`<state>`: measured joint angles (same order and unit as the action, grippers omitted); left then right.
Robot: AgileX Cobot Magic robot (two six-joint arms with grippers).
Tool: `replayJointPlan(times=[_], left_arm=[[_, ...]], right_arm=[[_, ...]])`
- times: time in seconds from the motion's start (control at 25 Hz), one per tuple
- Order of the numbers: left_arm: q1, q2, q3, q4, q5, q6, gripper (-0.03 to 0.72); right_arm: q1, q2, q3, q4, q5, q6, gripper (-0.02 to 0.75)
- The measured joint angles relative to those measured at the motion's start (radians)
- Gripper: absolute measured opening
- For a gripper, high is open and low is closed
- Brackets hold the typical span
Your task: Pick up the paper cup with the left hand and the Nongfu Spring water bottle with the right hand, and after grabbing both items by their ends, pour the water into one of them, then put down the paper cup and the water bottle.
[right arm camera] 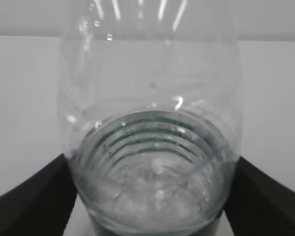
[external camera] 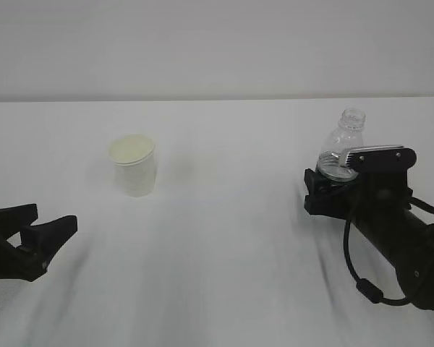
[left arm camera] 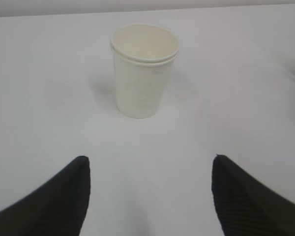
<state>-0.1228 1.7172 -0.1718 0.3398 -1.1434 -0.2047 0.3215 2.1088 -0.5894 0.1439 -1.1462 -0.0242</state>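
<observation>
White surface [external camera: 224, 238] fills the exterior view, pale wall behind it.

Right arm [external camera: 405, 238] comes in from 4 o'clock, black with a looped cable. Right end effector [external camera: 331, 189] is at 3 o'clock, grey-silver block on top, fingers spread wide with one on either side of the Nongfu Spring water bottle [external camera: 342, 148]. Right wrist view: bottle [right arm camera: 152, 147] fills the gap and both dark fingers [right arm camera: 32, 201] sit right at its sides. Contact or a hair of clearance, can't tell. Bottle is upright, no cap, clear ribbed body; lower part is hidden behind the end effector in the exterior view. Water not distinguishable.

Left end effector [external camera: 47, 220] is low at 8 o'clock, fingers apart, nothing between them. Left wrist view: both fingertips [left arm camera: 64, 196] at the bottom edge, pointing at the cup, well short of it.

Paper cup [external camera: 134, 165] is at 9 o'clock on the surface, upright, plain white, cream inside, rolled rim. Standing free, well apart from the bottle. Left wrist view has the cup [left arm camera: 143, 71] centred at 12 o'clock.
</observation>
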Motion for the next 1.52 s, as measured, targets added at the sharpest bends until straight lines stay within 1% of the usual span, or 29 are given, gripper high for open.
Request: replayJointPlan(times=[0.36,0.8,1.24,1.36,1.52], left_arm=[[0.000,0.000,0.000,0.000,0.000,0.000,0.557],[0.000,0.000,0.000,0.000,0.000,0.000,0.557],[0.000,0.000,0.000,0.000,0.000,0.000,0.557],[0.000,0.000,0.000,0.000,0.000,0.000,0.556],[0.000,0.000,0.000,0.000,0.000,0.000,0.556]], right_arm=[[0.000,0.054,-0.015,0.009,-0.001,0.000,0.666],[0.000,0.056,-0.053,0.031,-0.001,0.002,0.657],[0.000,0.056,-0.063,0.046,-0.001,0.002,0.631],[0.000,0.056,-0.063,0.046,-0.001,0.002,0.616],[0.000,0.056,-0.063,0.046,-0.001,0.002,0.553]])
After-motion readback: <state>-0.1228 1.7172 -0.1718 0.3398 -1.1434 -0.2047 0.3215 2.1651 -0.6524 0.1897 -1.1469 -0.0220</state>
